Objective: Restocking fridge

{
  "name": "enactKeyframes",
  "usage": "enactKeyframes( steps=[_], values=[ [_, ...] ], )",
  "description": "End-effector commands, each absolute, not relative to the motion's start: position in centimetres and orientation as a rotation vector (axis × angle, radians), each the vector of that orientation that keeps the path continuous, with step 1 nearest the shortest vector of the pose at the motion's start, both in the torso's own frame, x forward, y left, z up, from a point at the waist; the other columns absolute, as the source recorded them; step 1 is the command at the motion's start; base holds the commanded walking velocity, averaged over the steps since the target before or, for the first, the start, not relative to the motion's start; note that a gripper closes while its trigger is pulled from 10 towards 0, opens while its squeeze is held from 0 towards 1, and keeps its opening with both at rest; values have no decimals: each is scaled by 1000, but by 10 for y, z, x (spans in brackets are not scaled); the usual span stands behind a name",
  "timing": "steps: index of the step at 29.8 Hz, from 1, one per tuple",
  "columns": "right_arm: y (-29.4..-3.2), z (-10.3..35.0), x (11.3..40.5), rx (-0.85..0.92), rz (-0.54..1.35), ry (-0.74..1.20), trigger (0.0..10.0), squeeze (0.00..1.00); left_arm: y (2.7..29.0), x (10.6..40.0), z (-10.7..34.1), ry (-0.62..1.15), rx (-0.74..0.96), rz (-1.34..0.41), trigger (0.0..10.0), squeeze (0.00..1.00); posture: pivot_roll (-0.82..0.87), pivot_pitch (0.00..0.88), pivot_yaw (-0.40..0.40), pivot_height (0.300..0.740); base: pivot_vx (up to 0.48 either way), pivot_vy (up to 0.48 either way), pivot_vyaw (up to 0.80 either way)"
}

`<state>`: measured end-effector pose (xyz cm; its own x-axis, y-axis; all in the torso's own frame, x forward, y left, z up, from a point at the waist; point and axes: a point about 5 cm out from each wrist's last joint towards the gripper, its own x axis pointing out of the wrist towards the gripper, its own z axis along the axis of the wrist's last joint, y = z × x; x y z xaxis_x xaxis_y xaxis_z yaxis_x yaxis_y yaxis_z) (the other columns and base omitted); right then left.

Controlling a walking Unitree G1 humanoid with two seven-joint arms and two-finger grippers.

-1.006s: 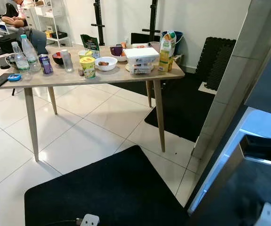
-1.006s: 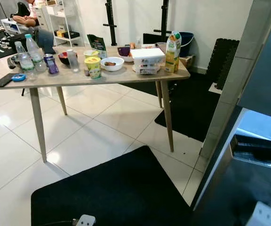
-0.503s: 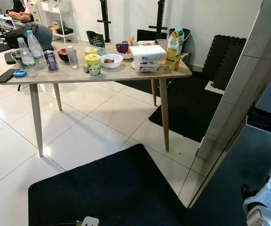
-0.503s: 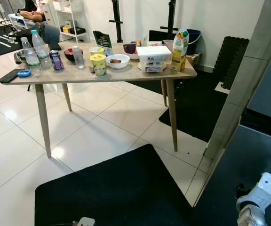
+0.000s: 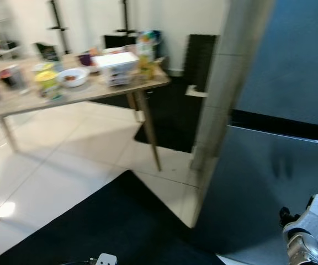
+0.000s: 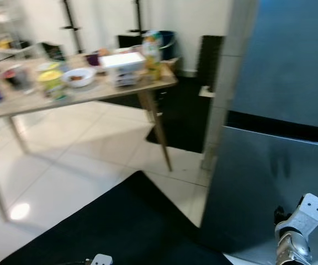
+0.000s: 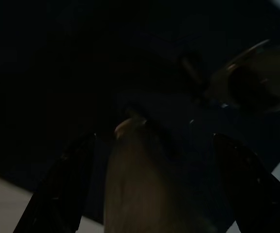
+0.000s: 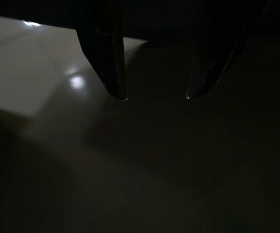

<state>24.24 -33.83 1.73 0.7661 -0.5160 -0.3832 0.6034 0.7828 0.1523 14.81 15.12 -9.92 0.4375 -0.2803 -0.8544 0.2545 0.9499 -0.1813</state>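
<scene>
2 grippers: both hang low and are moving, each seen in its own dark wrist view.
Right gripper [image 8: 152, 94]: its 2 black fingers [image 8: 106, 53] stand apart with a clear gap and hold nothing; a dark surface [image 8: 28, 73] lies beyond the tips.
Right arm [image 5: 305, 232]: its silver wrist shows low in the head views, right in front of the fridge.
Left gripper [image 7: 149, 194]: 2 dark fingers [image 7: 57, 189] spread wide at the edges of the wrist view, nothing between them; the rest there is too dark to tell.
Fridge [image 5: 280, 110]: dark blue-grey, glossy and smooth, doors closed, a black seam running across between the upper and lower door; it stands directly beyond the right arm.
Wooden table [image 5: 76, 95]: well away from both grippers, ahead and to the left, on thin tapered legs.
On the table: a white lidded box [image 5: 116, 62], a juice carton [image 5: 146, 48] just beside it, a white bowl [image 5: 72, 77] and a yellow cup [image 5: 47, 83]; all are blurred.
Black mat [image 5: 104, 221]: on the white tiles between the table and the robot.
</scene>
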Motion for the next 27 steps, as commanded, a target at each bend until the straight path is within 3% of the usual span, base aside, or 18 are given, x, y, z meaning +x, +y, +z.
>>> enactKeyframes(
  steps=[1, 8, 16, 27],
  values=[
    [-330, 15, 248, 251, -577, 358, 10000, 0, 155, 139, -103, 1102, -24, -326, 10000, 0, -84, 41, 13, 740, 0, 0, 0],
    [-312, 0, 244, 219, -485, 435, 10000, 0, 154, 137, -103, 1107, -26, -323, 10000, 0, -85, 43, 12, 740, 0, 0, 0],
    [-296, 18, 267, 345, -322, 274, 10000, 0, 154, 137, -103, 1107, -20, -333, 10000, 0, -91, 48, 18, 740, 0, 0, 0],
    [-285, 54, 302, 287, -189, 139, 10000, 0, 152, 136, -104, 1110, -22, -337, 10000, 0, -96, 53, 14, 740, 0, 0, 0]
  ],
)
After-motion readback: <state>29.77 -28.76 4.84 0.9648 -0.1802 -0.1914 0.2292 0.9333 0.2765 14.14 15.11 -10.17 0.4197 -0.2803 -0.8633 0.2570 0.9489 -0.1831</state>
